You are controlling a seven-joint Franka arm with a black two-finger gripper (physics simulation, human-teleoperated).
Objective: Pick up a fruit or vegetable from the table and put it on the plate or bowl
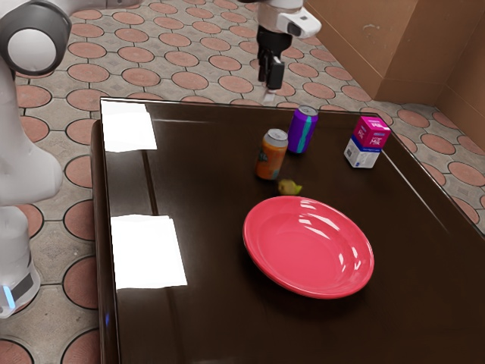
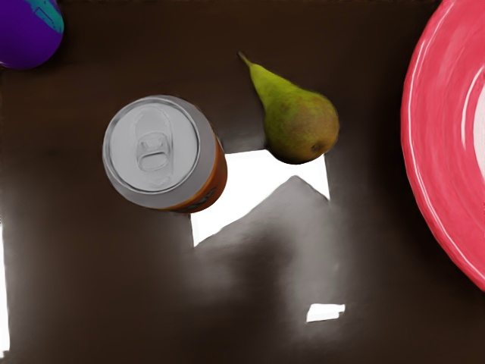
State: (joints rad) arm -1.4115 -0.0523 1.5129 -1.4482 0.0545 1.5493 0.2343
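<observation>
Lying well below end effector (image 1: pixel 270 91): pear (image 2: pixel 298 117), beside orange can (image 2: pixel 163 152).

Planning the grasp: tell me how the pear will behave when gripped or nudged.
The pear lies on its side with a rounded belly, so a nudge would probably roll it in a curve. Its tapered neck may slip from a pinch; the wide belly looks the safer hold.

Home-like room, terracotta tiled floor (image 1: pixel 151 45), dark table (image 1: pixel 212 303)
</observation>
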